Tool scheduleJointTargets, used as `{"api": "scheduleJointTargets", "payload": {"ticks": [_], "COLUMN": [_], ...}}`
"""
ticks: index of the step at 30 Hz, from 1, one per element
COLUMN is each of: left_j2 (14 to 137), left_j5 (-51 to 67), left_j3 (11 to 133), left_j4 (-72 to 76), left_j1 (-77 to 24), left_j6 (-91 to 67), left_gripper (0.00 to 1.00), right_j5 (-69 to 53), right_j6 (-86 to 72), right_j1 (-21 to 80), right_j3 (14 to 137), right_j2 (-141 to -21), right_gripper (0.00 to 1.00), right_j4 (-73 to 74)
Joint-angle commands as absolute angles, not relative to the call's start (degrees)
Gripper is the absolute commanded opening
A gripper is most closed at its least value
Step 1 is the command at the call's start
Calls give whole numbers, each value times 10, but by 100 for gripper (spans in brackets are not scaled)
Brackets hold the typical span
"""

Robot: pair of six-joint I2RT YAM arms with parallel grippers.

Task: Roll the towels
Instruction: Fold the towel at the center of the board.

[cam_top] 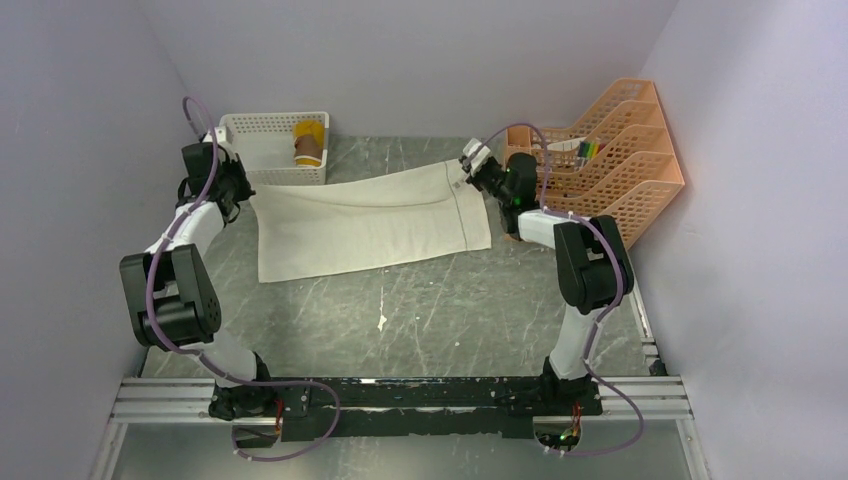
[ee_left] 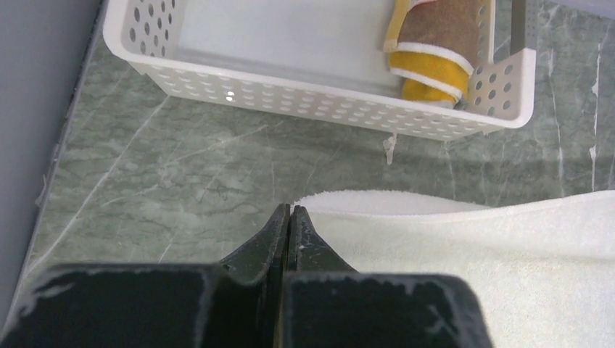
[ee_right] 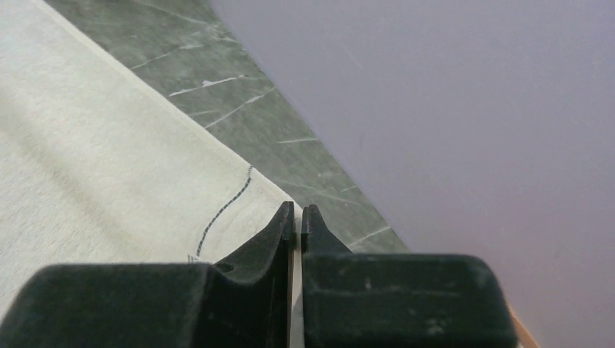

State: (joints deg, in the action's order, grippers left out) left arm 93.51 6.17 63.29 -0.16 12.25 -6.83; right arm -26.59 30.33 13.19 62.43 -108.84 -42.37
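The near worktop (cam_top: 450, 310) is left passable; beyond the cream towel (cam_top: 370, 220), far corners are blocked by white basket (cam_top: 285, 175) and orange rack (cam_top: 640, 190).

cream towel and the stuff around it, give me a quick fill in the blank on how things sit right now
The cream towel lies spread ______ on the table.
The yellow and brown towel sits rolled inside the ______ basket.
The right gripper has its jaws ______ on a corner of the cream towel.
The orange file rack stands at the table's ______ edge.
Missing words: flat; white; shut; right
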Motion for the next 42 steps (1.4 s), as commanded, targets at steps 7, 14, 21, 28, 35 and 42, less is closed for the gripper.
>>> {"api": "scheduleJointTargets", "payload": {"ticks": [7,14,21,28,35,42], "left_j2": [852,800,742,752,761,763], "left_j5": [76,86,46,1,-31,-52], "left_j3": [480,394,331,313,310,314], "left_j4": [66,50,46,5,-19,-41], "left_j1": [129,131,131,142,149,152], "left_j6": [-130,-173,-230,-280,-302,-313], "left_gripper": [7,7,7,7,7,7], "right_j5": [-351,-317,-242,-174,-138,-114], "right_j6": [335,293,228,239,230,262], "right_j1": [129,126,127,126,126,125], "right_j3": [445,319,232,224,183,185], "right_j2": [-1030,-967,-926,-893,-888,-864], "right_gripper": [0,0,0,0,0,0], "right_j4": [-595,-655,-704,-603,-659,-617]}}
